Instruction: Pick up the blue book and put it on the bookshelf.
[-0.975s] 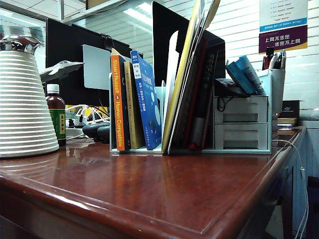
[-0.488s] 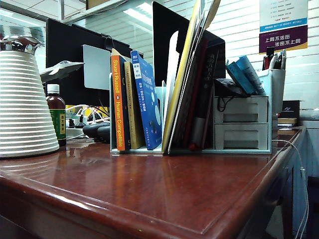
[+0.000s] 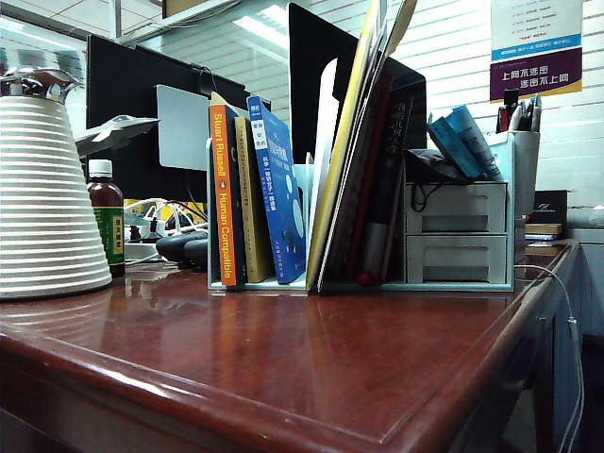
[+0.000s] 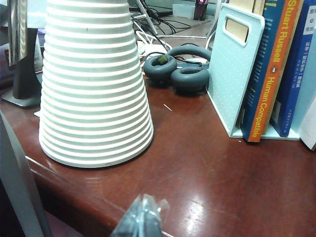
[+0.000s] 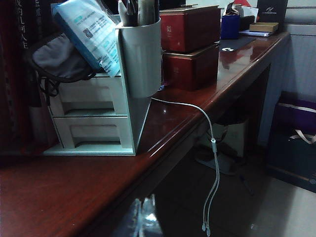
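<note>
Both the left tool [image 4: 143, 217] and right tool [image 5: 143, 219], closed and empty, sit low at the counter [image 3: 311, 368] edge, well short of the blue book [image 3: 278, 198] already upright in the bookshelf [image 3: 304, 184].

Neither arm shows in the exterior view. The left tool [image 4: 143, 219] is a blurred tip cut off by the frame edge in its wrist view, and the right tool [image 5: 143, 217] likewise. The blue book [image 3: 280, 193] hides part of the bookshelf [image 3: 307, 189] behind it. The small print on its spine is unreadable.
</note>
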### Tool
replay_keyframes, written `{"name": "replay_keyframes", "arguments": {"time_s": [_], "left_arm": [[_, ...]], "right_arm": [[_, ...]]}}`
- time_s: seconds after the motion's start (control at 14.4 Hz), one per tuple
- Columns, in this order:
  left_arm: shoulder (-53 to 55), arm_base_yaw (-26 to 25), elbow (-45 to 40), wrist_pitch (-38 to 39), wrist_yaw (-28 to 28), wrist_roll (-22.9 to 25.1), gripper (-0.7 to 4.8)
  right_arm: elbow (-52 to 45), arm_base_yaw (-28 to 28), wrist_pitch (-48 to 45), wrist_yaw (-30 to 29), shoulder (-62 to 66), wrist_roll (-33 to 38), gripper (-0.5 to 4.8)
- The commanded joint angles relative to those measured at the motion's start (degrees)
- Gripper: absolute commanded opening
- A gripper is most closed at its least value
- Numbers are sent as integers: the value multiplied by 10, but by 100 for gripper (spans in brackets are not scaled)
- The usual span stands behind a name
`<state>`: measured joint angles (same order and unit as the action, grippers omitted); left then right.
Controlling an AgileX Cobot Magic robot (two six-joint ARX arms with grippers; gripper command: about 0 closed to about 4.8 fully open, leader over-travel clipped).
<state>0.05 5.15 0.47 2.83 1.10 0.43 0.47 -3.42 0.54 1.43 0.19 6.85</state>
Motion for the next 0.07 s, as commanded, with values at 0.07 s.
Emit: {"name": "replay_keyframes", "arguments": {"time_s": [0.07], "left_arm": [[1,-1,-1,-3,2,2,-5]], "right_arm": [[-1,-1,-7,0,0,0,-5]]}}
